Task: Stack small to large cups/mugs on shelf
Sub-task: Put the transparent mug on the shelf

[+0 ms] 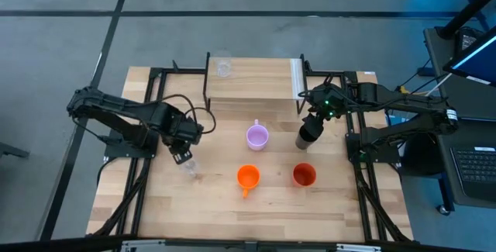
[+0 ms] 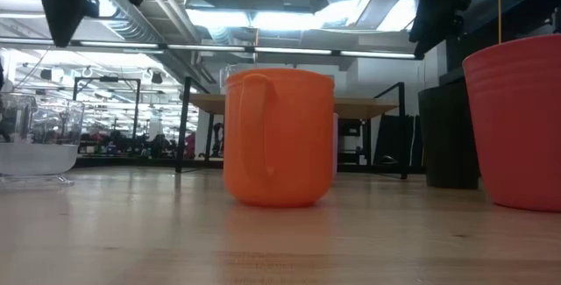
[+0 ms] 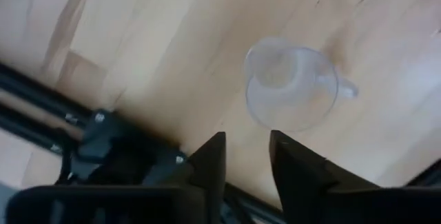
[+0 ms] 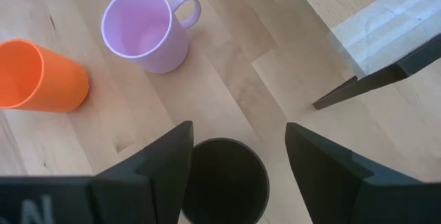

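No writing, label, brand, number or sign can be read on anything here, except a white letter N on the right gripper.

— Where does the shelf (image 1: 252, 79) sit?
— Upper centre of the high view, a glass (image 1: 224, 67) on its left end.
— And the handled mug (image 1: 247, 177)?
— Lower centre, left of another cup (image 1: 304, 175).

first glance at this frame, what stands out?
The right gripper hangs open directly over the black cup, beside the shelf. The left gripper hovers over a clear glass on the table's left. Between them stand the lilac mug, orange handled mug and orange-red cup.
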`<state>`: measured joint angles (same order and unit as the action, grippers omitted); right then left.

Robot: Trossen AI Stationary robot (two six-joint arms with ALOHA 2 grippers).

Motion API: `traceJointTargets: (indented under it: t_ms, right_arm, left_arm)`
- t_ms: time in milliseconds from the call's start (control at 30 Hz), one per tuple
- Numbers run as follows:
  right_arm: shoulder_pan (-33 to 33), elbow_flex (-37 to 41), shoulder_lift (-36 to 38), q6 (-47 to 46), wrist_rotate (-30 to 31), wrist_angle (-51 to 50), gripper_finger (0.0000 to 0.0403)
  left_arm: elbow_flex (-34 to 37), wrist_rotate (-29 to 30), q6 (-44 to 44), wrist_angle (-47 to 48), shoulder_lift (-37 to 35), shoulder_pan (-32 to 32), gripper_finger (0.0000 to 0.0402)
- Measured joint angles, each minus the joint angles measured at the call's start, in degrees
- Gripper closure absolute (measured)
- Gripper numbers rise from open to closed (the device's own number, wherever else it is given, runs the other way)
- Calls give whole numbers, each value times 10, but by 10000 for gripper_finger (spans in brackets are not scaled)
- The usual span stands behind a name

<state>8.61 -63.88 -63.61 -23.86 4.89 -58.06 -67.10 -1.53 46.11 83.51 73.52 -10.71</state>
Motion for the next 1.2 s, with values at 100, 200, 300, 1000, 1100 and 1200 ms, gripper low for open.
traceJointTargets:
  t_ms: [100, 200, 300, 1000, 1100, 1200]
  right_arm:
    - [0, 0, 0, 0, 0, 0, 171]
    - [0, 0, 0, 1, 0, 0, 171]
    - [0, 0, 0, 1, 0, 0, 171]
    - [0, 0, 0, 2, 0, 0, 171]
    - [0, 0, 0, 2, 0, 0, 171]
    - [0, 0, 0, 2, 0, 0, 171]
  left_arm:
    - [25, 8, -6, -44, 0, -2, 261]
    - [49, 11, -15, -72, 0, -3, 241]
    - [83, 22, -11, -99, 0, -3, 236]
    - [126, 18, 14, -133, 0, -12, 244]
    - [156, 10, 14, -166, 0, -18, 244]
    - [184, 5, 16, -203, 0, -23, 244]
